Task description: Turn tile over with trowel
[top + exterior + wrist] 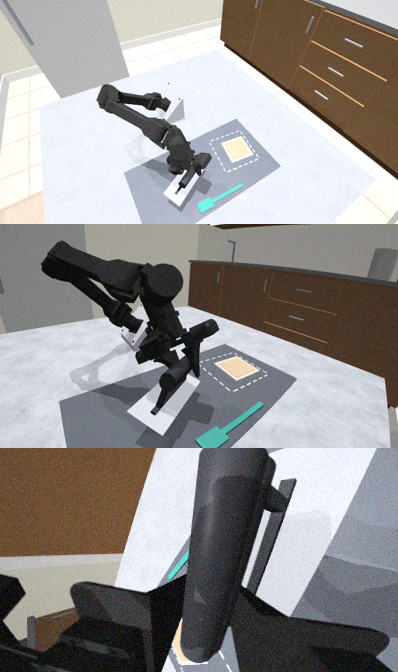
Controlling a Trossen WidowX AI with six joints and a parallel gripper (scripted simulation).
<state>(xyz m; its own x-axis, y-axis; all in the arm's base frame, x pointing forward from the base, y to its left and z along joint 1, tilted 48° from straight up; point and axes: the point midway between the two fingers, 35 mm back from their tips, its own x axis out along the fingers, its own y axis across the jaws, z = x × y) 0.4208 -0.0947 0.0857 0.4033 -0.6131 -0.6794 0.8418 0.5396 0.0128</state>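
Claw (195,171) (188,364) (209,578) clamped on black handle of white-bladed trowel (187,179) (176,373) (225,523), blade tilted over mat (148,196) (84,414). Tile (238,149) (237,368) (177,647) lies inside dashed outline (227,171) (233,391), apart from blade. Moving trowel away from tile, toward near-left part of mat, likely to set it down. Tile underside hidden; wrist view mostly blocks tile. Handle contact partly obscured.
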